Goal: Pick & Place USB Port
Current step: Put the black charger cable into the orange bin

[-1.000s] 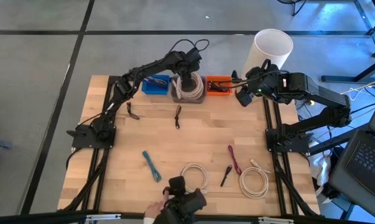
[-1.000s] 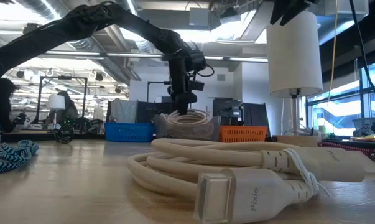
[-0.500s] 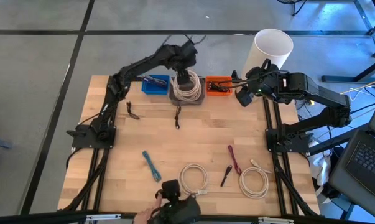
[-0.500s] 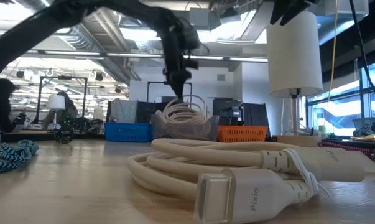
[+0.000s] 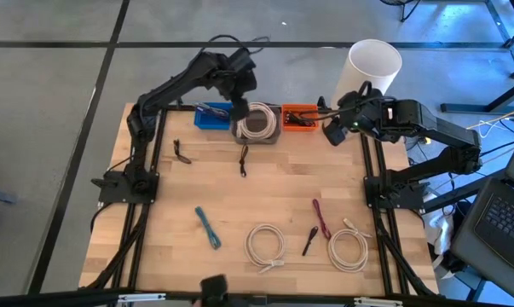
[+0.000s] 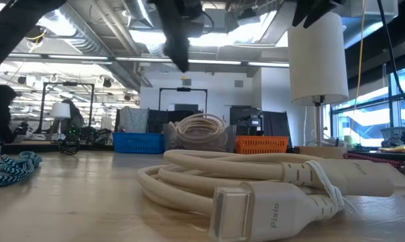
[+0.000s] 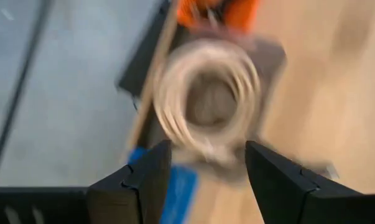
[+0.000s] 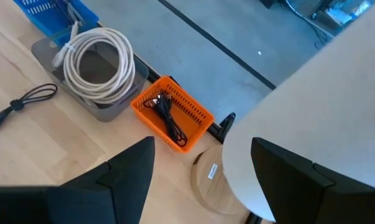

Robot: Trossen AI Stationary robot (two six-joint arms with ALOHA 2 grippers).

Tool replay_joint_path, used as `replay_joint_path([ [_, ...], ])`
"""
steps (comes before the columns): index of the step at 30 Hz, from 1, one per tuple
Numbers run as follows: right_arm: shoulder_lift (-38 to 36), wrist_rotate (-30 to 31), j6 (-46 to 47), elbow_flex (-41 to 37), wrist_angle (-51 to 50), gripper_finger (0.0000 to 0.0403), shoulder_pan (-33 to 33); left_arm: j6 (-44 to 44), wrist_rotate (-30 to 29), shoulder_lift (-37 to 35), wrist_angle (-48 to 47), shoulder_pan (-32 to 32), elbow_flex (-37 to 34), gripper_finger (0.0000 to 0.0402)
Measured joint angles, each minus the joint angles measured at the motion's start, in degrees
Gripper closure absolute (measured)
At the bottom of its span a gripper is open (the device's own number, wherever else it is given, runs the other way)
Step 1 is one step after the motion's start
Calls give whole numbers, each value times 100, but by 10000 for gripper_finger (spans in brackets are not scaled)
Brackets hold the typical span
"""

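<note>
The left gripper [image 5: 238,104] hangs above the far edge of the table [image 5: 274,192], over the gap between the blue bin [image 5: 212,116] and the grey bin [image 5: 258,124], its fingers [image 7: 140,183] spread apart and empty. Just beside it, the white coiled cable [image 5: 257,120] lies in the grey bin, its loops rising above the rim. In the left wrist view the same coil [image 7: 206,99] shows between the open fingers, well clear of them. To the right of the grey bin stands the orange bin [image 5: 298,117] with a dark cable [image 8: 167,114] inside it. The right gripper [image 5: 335,132] hovers at the far right corner of the table, near the orange bin and beside the white lamp shade [image 5: 372,66], its fingers [image 8: 126,171] wide apart with nothing in them. On the bare wood lie two small black cables [image 5: 181,153] [image 5: 244,159] toward the far side. Along the near side are a teal braided cable [image 5: 207,228], a white coil [image 5: 264,245], a short black cable [image 5: 310,240], a red cable [image 5: 320,217] and another white coil [image 5: 349,248].
</note>
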Motion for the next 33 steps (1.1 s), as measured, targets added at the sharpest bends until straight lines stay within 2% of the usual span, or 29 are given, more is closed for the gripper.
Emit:
replay_joint_path([
  [5,0,0,338,0,-283,135,-2,-407,5,-46,-1198,-187,-7,204],
  [8,0,0,440,0,-303,135,-1,-742,311,-62,-1169,-279,-92,204],
  [11,0,0,439,0,-308,135,-1,-1445,1049,-81,-866,-347,-356,204],
  [13,0,-6,491,0,-310,135,0,-1817,1234,-87,-733,-453,-686,204],
  [17,0,-46,575,0,-346,135,0,-2377,1053,-79,-340,-689,-1541,204],
  [25,0,-46,568,0,-378,135,0,-3363,1339,-70,1337,-951,-3306,209],
  [33,0,-44,566,0,-367,134,0,-4209,919,-72,2274,-980,-4065,239],
])
